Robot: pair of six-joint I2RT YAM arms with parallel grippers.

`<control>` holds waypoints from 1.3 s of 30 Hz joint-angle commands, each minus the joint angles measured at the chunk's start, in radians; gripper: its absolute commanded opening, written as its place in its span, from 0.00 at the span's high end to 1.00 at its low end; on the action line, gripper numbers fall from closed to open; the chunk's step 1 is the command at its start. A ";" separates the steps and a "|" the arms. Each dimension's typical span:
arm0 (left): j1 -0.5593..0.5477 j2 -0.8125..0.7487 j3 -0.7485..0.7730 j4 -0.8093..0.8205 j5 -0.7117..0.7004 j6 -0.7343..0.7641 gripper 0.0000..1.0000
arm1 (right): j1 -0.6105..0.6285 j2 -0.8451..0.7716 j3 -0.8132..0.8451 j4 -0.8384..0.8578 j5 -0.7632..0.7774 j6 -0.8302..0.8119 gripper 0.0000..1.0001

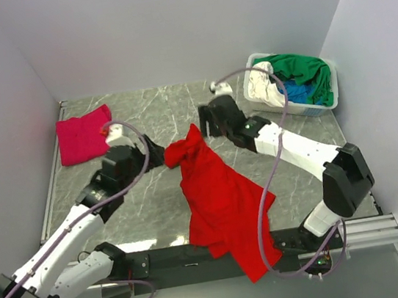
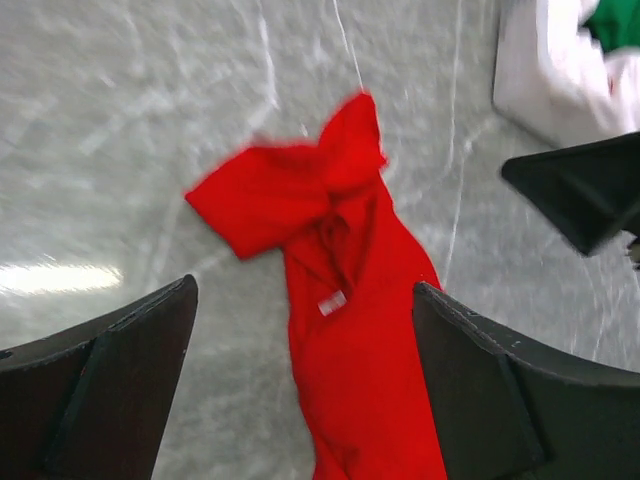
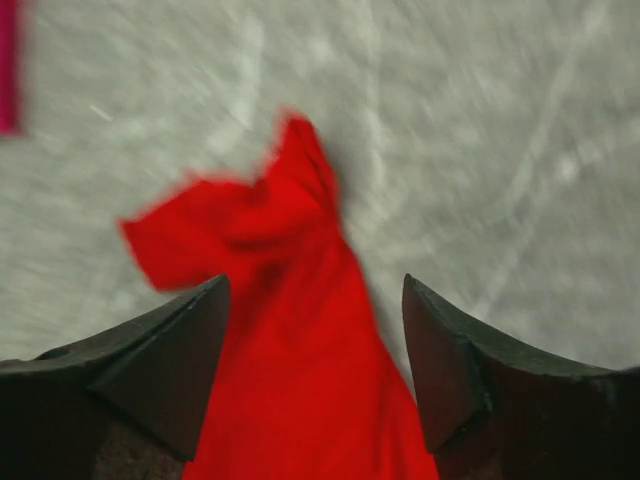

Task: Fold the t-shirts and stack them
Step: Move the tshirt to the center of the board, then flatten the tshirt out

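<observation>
One table (image 1: 142, 116) carries one red t-shirt (image 1: 221, 198), rumpled and trailing over the near edge. One white basket (image 1: 330, 104), far right, holds three: green shirt (image 1: 306, 67), white shirt (image 1: 261, 90), blue shirt (image 1: 297, 94). One magenta shirt (image 1: 82, 134) lies far left. The left gripper (image 2: 305, 288) and right gripper (image 3: 315, 285) both gape empty over the red collar end.

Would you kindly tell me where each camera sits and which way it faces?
Top external: above and behind the robot, looking down at the table, red t-shirt, magenta t-shirt and white basket; left arm and right arm show.
Left wrist: on the left arm, facing down at the red t-shirt's bunched end; its open left fingers show.
Right wrist: on the right arm, facing the same end; its open right fingers show.
Shared: all three show the red t-shirt.
</observation>
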 commanded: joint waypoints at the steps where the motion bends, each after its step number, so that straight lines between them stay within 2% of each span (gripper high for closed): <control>1: -0.108 0.018 -0.057 0.080 -0.075 -0.084 0.06 | -0.001 -0.110 -0.119 0.004 0.088 0.040 0.23; 6: -0.255 0.069 -0.142 0.077 -0.090 -0.187 0.08 | 0.001 -0.213 -0.322 0.017 0.086 0.106 0.22; 9: -0.294 0.138 -0.194 0.130 -0.067 -0.250 0.12 | 0.001 -0.263 -0.420 0.047 0.063 0.138 0.22; 13: -0.297 0.233 -0.202 0.184 -0.063 -0.291 0.20 | 0.001 -0.308 -0.495 0.074 0.011 0.163 0.22; 21: -0.297 0.379 -0.191 0.287 -0.046 -0.293 0.24 | 0.002 -0.357 -0.574 0.069 0.008 0.163 0.22; 27: -0.297 0.446 -0.165 0.321 -0.036 -0.305 0.53 | 0.002 -0.385 -0.606 0.058 0.017 0.166 0.22; 30: -0.297 0.448 -0.150 0.318 -0.058 -0.296 0.78 | 0.002 -0.391 -0.610 0.051 0.026 0.163 0.22; 31: -0.295 0.455 -0.139 0.311 -0.067 -0.291 0.97 | 0.001 -0.392 -0.610 0.049 0.031 0.160 0.22; 35: -0.272 0.480 -0.033 0.261 -0.093 -0.242 0.99 | 0.001 -0.372 -0.603 0.041 0.042 0.158 0.22; 38: -0.199 0.477 0.033 0.253 -0.073 -0.196 0.99 | 0.001 -0.362 -0.598 0.041 0.042 0.160 0.22; 39: -0.144 0.476 0.047 0.268 -0.046 -0.170 0.99 | 0.001 -0.359 -0.597 0.043 0.042 0.160 0.22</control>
